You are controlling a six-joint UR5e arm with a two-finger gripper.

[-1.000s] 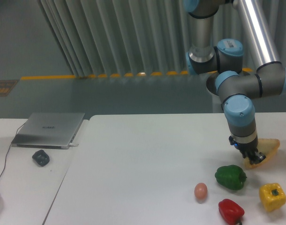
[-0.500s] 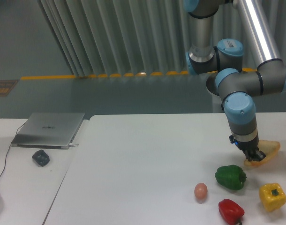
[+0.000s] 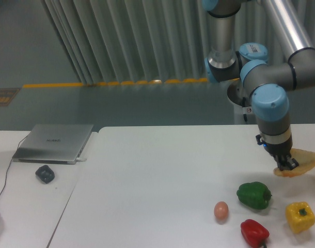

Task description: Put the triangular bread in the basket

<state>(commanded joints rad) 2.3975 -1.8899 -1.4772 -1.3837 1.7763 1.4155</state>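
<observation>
The triangular bread [image 3: 302,161], pale with a golden-brown crust, hangs tilted a little above the white table [image 3: 162,175] near its right edge. My gripper [image 3: 288,165] is shut on the bread's left end, pointing down from the blue-jointed arm. The bread sits above and to the right of the green pepper [image 3: 254,195]. No basket shows in the camera view.
A yellow bell pepper [image 3: 300,216], a red pepper [image 3: 254,232] and a small egg [image 3: 221,210] lie at the front right. On the left side table are a closed laptop [image 3: 54,142] and a dark mouse [image 3: 45,173].
The gripper has lifted the bread off the table and carried it up and to the right. The peppers and egg have stayed put.
</observation>
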